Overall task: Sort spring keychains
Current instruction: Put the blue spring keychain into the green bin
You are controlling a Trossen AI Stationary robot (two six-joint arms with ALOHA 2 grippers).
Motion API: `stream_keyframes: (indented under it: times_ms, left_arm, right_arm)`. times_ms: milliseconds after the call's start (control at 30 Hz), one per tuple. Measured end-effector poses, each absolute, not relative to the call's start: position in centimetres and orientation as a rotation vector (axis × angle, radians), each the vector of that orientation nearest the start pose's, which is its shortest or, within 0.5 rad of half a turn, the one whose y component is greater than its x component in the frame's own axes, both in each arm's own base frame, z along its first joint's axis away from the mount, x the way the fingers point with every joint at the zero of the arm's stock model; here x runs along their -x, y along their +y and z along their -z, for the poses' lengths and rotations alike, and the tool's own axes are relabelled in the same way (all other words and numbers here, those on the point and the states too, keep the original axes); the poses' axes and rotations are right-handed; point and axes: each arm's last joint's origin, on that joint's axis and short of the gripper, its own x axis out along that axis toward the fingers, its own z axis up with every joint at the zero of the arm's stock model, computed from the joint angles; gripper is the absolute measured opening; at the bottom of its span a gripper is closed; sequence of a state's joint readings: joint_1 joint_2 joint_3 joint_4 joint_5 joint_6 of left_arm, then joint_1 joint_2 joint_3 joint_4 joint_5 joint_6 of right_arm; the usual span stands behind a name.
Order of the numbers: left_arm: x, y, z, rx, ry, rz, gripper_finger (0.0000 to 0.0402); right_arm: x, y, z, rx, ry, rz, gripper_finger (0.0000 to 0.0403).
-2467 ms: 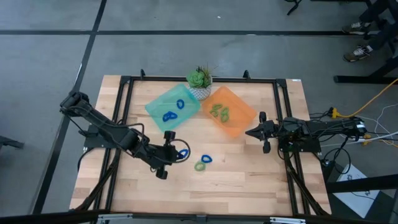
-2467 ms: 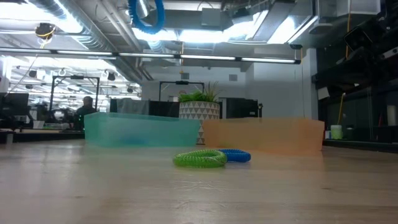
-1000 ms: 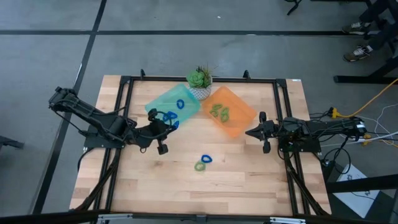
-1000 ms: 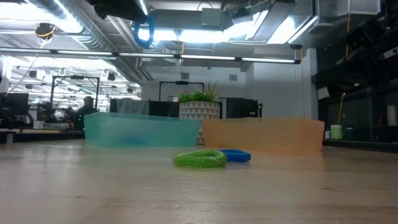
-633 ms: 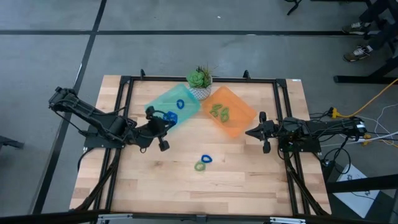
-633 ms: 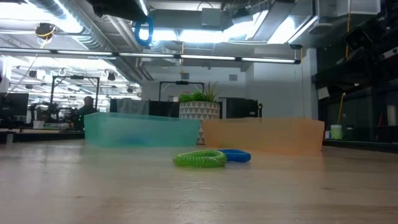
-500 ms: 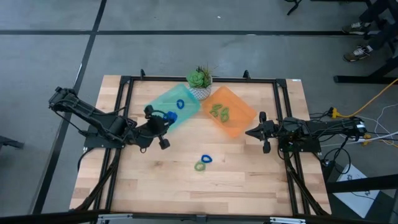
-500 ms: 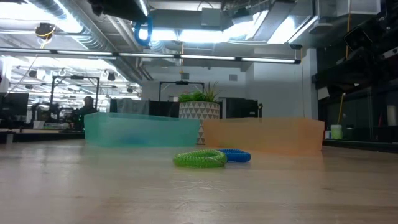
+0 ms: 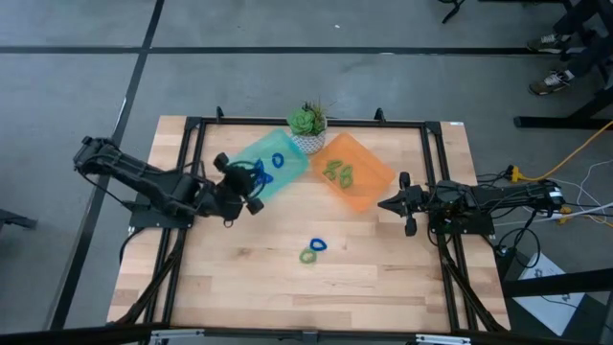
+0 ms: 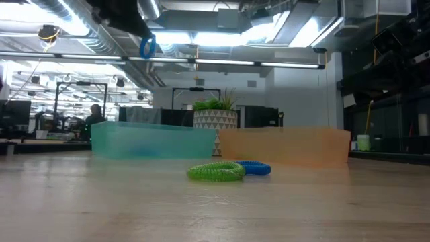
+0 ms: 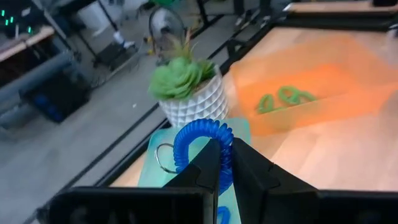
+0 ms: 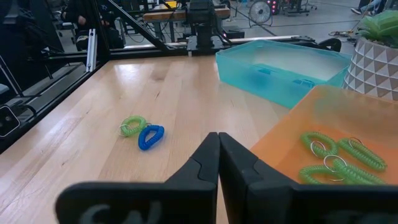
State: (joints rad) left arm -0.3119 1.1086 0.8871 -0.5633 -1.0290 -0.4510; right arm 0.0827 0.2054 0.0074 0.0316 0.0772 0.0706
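Blue coiled keychain (image 11: 202, 144), light and springy by the look of it, sits pinched across its coil by the left gripper (image 11: 225, 163) above the teal tray (image 9: 251, 158).

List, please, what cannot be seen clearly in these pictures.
- Blue keychains in the teal tray: high view, the left gripper covers part of the tray; count uncertain.
- Tray contents: low view, the frosted walls blur them.
- Green keychains in the orange tray: right wrist view, the right gripper hides the lower part of the nearest ones.
- Held blue keychain: left wrist view, its lower part is behind the jaws.
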Motion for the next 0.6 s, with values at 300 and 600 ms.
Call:
stream_keyframes:
  times_ms: [300,600]
  left_arm:
    - [-21.6,-0.1,-28.0,0.064,0.583,-0.8,0.0024]
    - [-22.5,3.0,-25.9,0.158,0.792,-0.741,0.0024]
  right_arm:
    - [-10.9,0.7,-15.2,-0.057,0.166,0.0,0.0007]
    - [-10.9,0.7,-15.2,-0.057,0.166,0.0,0.0007]
